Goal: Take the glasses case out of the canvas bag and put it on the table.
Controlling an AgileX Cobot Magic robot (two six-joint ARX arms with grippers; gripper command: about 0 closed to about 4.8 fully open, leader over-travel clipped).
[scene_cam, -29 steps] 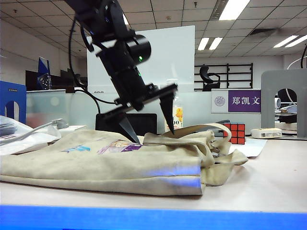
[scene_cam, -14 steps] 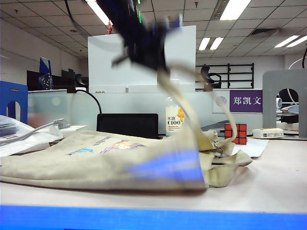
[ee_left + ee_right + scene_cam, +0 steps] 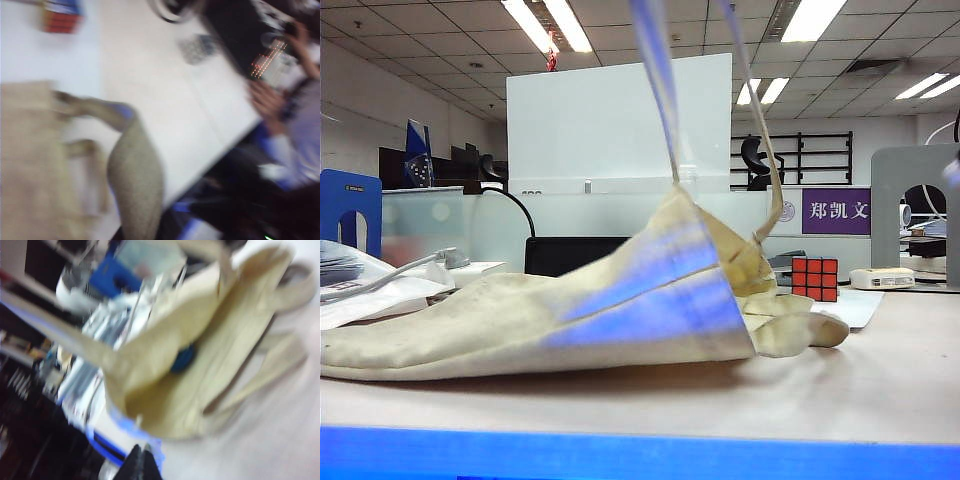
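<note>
At the far left of the exterior view stands a blue panel (image 3: 347,208), with loose papers (image 3: 380,285) lying on the table (image 3: 880,375) beside it. The canvas bag (image 3: 620,310) sprawls across the middle of the table, its near corner pulled up into a peak by a strap handle (image 3: 658,70) that runs taut out of the top of the picture. The left gripper is out of sight above; its wrist view is blurred, showing the strap (image 3: 135,175) stretching down toward the bag and no fingers, and its jaws are closed, though on what cannot be seen. Behind the bag are a dark monitor (image 3: 570,255) and a whiteboard (image 3: 610,120). Right of the bag sits a red Rubik's cube (image 3: 815,278) and behind it a purple sign (image 3: 835,211) reading 郑凯文. The right gripper (image 3: 141,462) faces the bag's gaping mouth from the side with its jaws pressed together, empty. Inside the opening, the glasses case (image 3: 183,358) shows as a blue patch.
</note>
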